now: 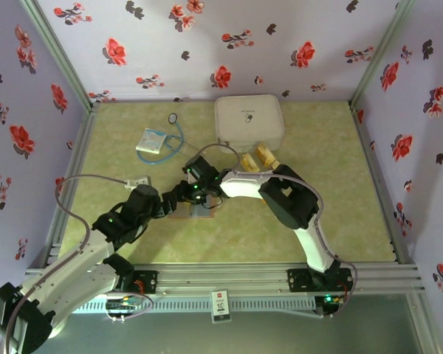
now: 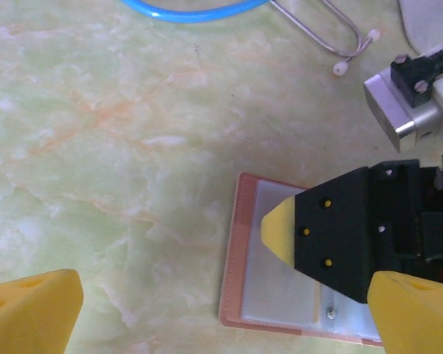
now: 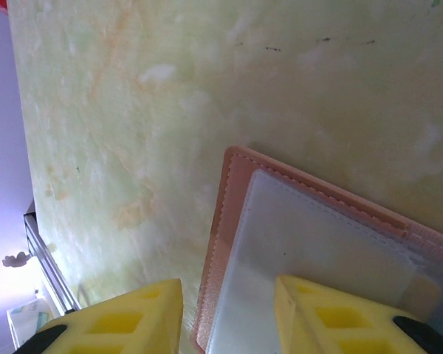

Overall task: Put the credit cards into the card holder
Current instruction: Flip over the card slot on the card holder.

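card holder (image 2: pixel 269 280) lies open on the green table (image 2: pixel 118 147). left gripper (image 2: pixel 221 313) spread wide, empty; right gripper (image 3: pixel 227 302) partly open, empty, straddling the holder's edge. credit cards (image 1: pixel 257 156) just beside white case (image 1: pixel 249 122).

2 cards (image 1: pixel 264 153), 1 holder (image 2: pixel 269 287), 1 wht case (image 1: pixel 249 122)

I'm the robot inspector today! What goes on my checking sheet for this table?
Surface: green marbled table, no spills seen.
Job's things: card holder lying open under the arms; credit cards just in front of the white case.
Clutter: white-blue packet, blue-tubed stethoscope.
Grippers: left gripper jaws wide open above the holder; right gripper jaws partly open over its edge.
Cables: grey cable looping off the left arm.
Surroundings: purple flowered walls.
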Motion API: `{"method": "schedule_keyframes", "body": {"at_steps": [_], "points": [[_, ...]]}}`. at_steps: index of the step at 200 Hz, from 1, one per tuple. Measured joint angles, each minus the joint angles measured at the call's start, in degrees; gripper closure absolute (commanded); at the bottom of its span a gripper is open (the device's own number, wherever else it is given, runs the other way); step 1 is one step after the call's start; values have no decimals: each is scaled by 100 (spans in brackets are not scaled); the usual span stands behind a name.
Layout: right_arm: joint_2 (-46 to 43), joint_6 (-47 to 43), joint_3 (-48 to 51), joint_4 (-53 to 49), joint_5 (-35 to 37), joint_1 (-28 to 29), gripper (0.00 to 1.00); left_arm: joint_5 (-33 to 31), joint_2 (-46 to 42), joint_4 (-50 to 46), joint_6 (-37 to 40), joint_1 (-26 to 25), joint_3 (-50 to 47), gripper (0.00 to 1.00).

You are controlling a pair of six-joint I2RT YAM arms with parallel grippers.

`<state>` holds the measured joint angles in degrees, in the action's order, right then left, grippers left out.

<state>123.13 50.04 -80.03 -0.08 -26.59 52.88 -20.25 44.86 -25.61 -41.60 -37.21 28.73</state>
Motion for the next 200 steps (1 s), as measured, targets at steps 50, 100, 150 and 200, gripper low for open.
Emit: {"method": "schedule_keyframes", "body": {"at_steps": [50, 100, 150, 200], "points": [[-85, -44, -92, -140, 48, 0, 61, 0, 131, 7, 0, 0, -116, 0], [-1392, -546, 468, -955, 686, -186, 56, 9, 756, 240, 7, 11, -164, 0], [-2507, -1126, 1381, -1805, 1759, -538, 49, 48, 1703, 555, 129, 37, -31, 0], [-2463, -1373, 1722, -2105, 2024, -564, 55, 92, 2232, 745, 199, 52, 343, 0]]}}
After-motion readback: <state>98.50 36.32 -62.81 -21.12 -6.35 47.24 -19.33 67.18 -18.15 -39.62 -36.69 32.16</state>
